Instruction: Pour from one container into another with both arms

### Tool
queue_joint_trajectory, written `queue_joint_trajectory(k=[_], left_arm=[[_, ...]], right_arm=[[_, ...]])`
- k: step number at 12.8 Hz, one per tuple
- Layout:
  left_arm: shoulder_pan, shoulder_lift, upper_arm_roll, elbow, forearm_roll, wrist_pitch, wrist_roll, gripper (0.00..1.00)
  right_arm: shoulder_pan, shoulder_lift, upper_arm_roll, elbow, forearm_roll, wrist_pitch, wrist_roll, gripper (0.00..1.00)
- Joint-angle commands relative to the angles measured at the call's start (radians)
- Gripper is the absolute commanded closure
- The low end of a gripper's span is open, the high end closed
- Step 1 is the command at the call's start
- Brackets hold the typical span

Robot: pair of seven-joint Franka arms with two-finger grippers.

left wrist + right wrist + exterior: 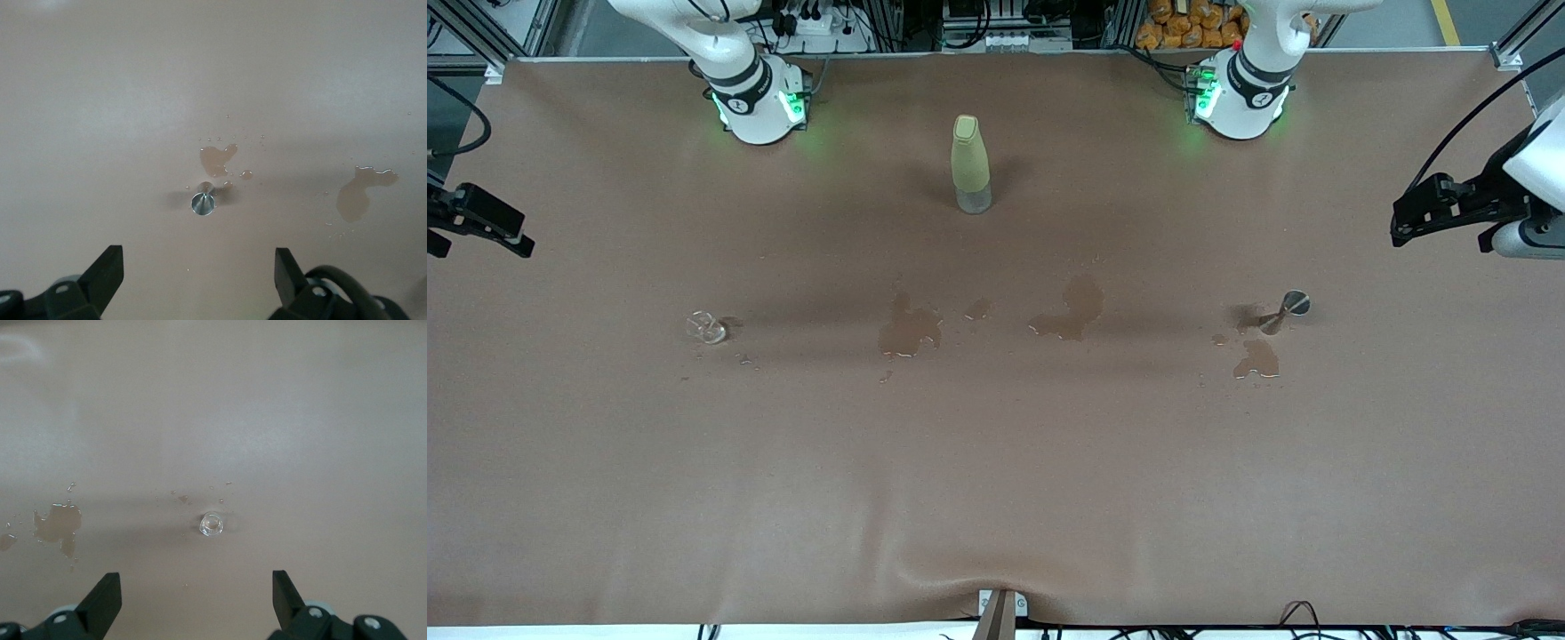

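Observation:
A small metal measuring cup (pixel 1285 311) (pixel 203 202) stands on the brown table toward the left arm's end, with a puddle beside it. A small clear glass (pixel 706 327) (pixel 211 523) stands toward the right arm's end. A tall bottle (pixel 971 164) with a pale green sleeve stands upright between the two bases, nearer to the front camera than both. My left gripper (pixel 1405 227) (pixel 199 260) hangs open and empty over the left arm's end of the table. My right gripper (pixel 480 222) (pixel 195 580) hangs open and empty over the right arm's end.
Several puddles of liquid lie on the brown table cover (pixel 996 489): one (pixel 907 331) and another (pixel 1072 311) between the glass and the metal cup, a third (pixel 1256 360) just nearer the camera than the metal cup. Small drops lie by the glass.

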Motion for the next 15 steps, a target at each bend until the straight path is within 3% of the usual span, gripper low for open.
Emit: queue_joint_trajectory(k=[1,8,15], left_arm=[[0.003,-0.004,-0.001,0.006,0.013,0.003,-0.007,0.0],[0.003,-0.004,-0.005,0.016,0.002,-0.003,0.007,0.0],[-0.06,0.048,-0.008,0.026,0.005,0.009,0.016,0.0]], right_arm=[[-0.001,-0.012,-0.001,-0.001,0.014,-0.002,0.011,0.0],[-0.001,-0.012,-0.001,-0.001,0.014,-0.002,0.007,0.0],[-0.001,-0.012,-0.001,0.005,0.011,-0.002,0.001,0.0]])
